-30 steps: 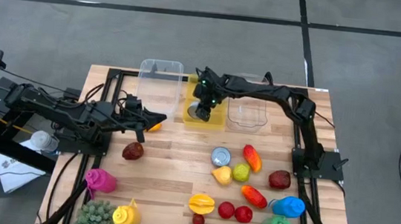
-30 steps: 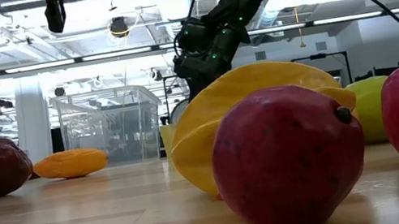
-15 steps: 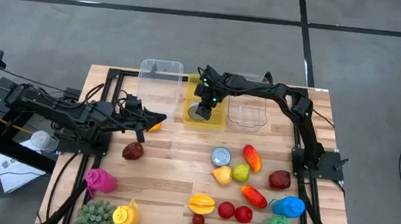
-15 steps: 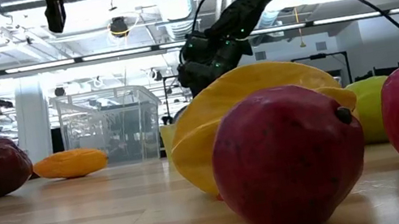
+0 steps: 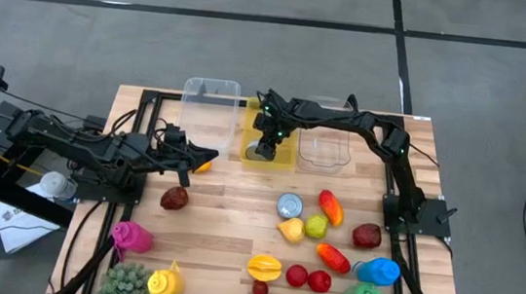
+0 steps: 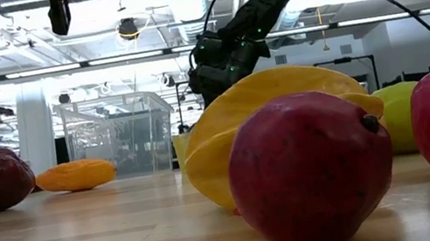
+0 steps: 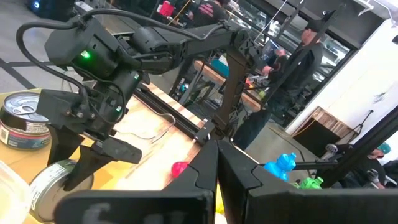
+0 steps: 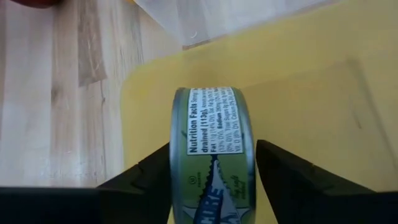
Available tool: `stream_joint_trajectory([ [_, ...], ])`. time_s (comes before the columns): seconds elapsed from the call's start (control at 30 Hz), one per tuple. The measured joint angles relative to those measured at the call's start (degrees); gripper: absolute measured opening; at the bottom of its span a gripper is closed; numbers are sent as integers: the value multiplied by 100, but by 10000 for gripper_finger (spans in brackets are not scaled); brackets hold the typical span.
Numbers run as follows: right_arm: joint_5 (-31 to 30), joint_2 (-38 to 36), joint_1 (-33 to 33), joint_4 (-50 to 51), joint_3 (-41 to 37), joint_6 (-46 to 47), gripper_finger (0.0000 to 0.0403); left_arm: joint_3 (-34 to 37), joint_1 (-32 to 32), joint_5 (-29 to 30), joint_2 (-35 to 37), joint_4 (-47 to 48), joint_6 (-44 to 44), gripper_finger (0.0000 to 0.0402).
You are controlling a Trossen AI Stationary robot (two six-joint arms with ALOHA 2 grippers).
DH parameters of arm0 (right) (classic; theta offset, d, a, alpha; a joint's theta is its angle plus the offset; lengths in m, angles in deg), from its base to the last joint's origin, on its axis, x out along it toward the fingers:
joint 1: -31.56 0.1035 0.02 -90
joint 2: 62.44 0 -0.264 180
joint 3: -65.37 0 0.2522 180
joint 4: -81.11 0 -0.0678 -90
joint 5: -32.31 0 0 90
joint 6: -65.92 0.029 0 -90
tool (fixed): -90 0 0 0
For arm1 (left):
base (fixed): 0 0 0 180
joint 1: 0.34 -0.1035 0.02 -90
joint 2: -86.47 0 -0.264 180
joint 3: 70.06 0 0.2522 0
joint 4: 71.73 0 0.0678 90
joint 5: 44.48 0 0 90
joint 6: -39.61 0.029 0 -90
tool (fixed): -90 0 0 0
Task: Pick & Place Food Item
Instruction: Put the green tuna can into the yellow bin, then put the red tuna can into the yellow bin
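Over on the left, the left hand [image 5: 205,158] waits high over the worktop [image 5: 226,217], its fingers pressed together on nothing, just beside an orange fruit [image 5: 203,166], with a dark red fruit [image 5: 175,198] near it.

At the back middle sits a clear bin [image 5: 210,102], then the yellow bin [image 5: 282,158], then another clear bin [image 5: 325,148].

The right hand [image 5: 265,148] reaches down into the yellow bin. Its fingers [image 8: 291,175] stand a little off either side of the tuna can [image 8: 211,155], which sits on edge in the bin. So the grip looks let go, the can delivered, but that placement looks not quite finished; closing on the can again seems next.

To the right, a second can [image 5: 289,206], a green fruit [image 5: 315,227], peppers and other pieces lie on the worktop, so plenty may remain to move.
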Motion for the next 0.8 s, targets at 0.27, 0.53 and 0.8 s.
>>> stream_joint_trajectory([
  [0.27,-82,-2,-21,-10,6,-43,202,-2,0,0,0,2,-2,0],
  [0.53,-13,-57,-188,292,453,-51,192,-2,0,0,0,1,-17,0],
  [0.8,-324,-59,-239,669,902,-365,219,-2,0,0,0,1,-17,0],
])
